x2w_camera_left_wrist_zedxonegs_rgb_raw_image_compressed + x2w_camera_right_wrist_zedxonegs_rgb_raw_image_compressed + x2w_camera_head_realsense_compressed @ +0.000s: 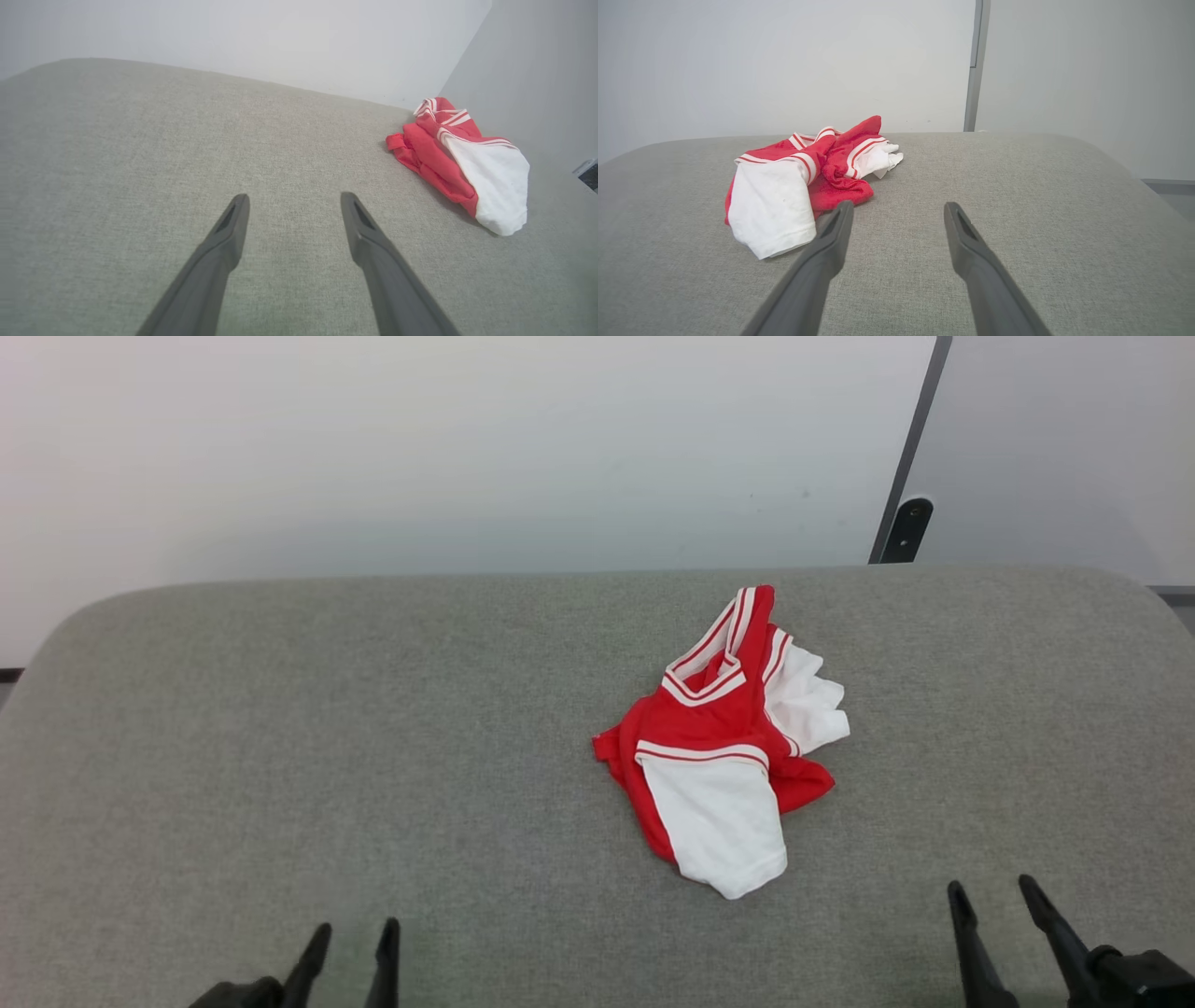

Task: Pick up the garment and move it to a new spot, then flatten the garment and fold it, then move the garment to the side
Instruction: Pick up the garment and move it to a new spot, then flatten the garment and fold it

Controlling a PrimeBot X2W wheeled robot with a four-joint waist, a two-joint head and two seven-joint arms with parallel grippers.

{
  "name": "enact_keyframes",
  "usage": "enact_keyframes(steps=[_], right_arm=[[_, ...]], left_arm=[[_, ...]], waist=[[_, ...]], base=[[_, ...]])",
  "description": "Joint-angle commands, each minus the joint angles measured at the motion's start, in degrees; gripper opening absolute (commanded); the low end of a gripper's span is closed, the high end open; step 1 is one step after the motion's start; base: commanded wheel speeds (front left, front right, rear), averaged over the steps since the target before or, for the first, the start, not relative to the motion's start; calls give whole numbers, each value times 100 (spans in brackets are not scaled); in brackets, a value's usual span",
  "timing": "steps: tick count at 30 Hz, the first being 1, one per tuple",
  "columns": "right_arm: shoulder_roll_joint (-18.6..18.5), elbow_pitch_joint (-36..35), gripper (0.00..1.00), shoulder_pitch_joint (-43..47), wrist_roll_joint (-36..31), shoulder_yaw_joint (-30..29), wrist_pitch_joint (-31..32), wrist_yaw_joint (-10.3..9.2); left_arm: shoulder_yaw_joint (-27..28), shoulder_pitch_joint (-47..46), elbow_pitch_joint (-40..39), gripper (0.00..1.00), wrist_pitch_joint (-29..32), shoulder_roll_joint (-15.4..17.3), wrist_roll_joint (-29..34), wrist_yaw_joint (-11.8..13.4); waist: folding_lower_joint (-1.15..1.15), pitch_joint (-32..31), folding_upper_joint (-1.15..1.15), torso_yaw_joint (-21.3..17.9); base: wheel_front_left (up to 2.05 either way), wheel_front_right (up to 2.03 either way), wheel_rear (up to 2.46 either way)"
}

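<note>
The garment (724, 747), a small red shirt with white sleeves and striped trim, lies crumpled right of centre on the grey cloth surface (373, 728). Its collar points to the far side and one white sleeve spreads toward me. The left wrist view has the garment (460, 161) at the right, and the right wrist view has the garment (803, 182) left of the fingers. My left gripper (358, 938) stands open at the lower left, well away from it. My right gripper (991, 891) is open at the lower right, a short way off the sleeve. Both grippers (293, 203) (899, 210) hold nothing.
The grey padded surface has rounded far corners and ends at a pale wall (467, 448). A dark vertical strip (910, 457) runs down the wall at the far right, with a black fitting (906, 530) at its foot.
</note>
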Motion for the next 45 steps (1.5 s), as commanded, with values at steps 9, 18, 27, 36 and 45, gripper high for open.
enact_keyframes(steps=[9,18,27,36,45], right_arm=[[31,-149,100,-13,91,-121,30,0],[55,-151,100,4,136,-81,53,0],[40,-137,100,-49,122,-67,84,0],[-395,205,100,-1201,252,345,1259,0],[-1182,1366,100,-3429,942,975,3227,-1]], left_arm=[[989,451,-724,100,-1,-568,1377,-376],[1413,727,-654,100,-1,-1058,1954,-722],[1812,725,-551,100,-2,-1477,2273,-1078],[1856,567,-484,100,-2,-1744,2384,-1265],[1679,24,-309,100,-2,-1911,2418,-1414]], waist=[[0,-41,0,-96],[0,-13,0,-157],[0,-6,0,-135],[0,132,0,-58],[0,786,0,427]], base=[[0,0,0],[0,0,0],[0,0,0],[0,0,0],[0,0,0]])
